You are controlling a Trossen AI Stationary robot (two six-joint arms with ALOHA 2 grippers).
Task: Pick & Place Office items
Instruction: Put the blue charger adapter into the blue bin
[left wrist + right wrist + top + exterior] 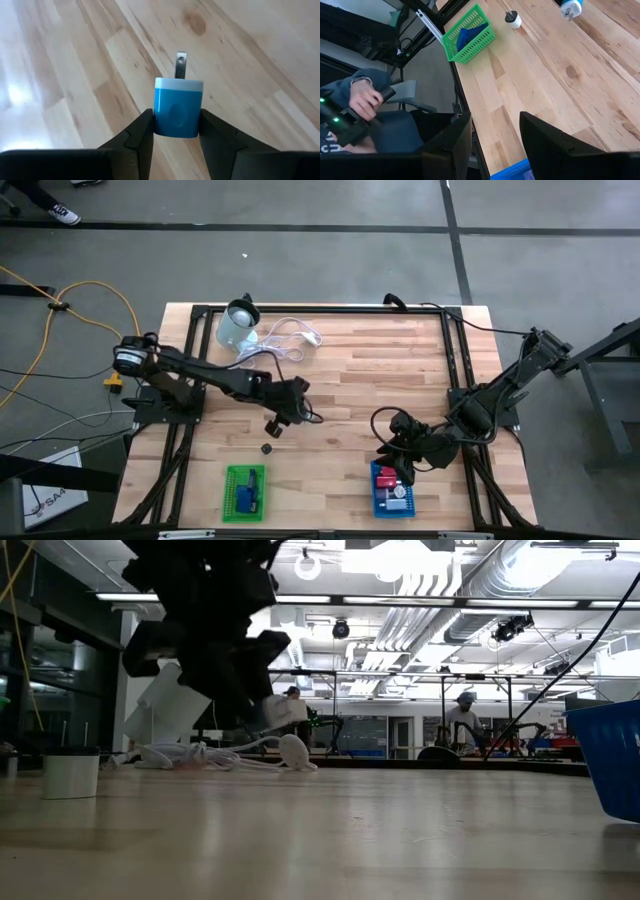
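I was working in what looked like a robotics lab or industrial workshop. Beyond my wooden table [400,380] I saw a large open hall with exposed ducts [470,580] and strip lights overhead, metal frames, and people [465,715] standing at other stations. The floor [300,260] was bare grey concrete with dark tape lines, and a yellow cable [90,290] trailed across it.

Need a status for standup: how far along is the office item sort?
Done: blue items sit in the green basket, red and white ones in the blue basket. In hand: left gripper holds a blue plug adapter above the table. Left: a small round black-and-white piece. Right gripper is open, empty.
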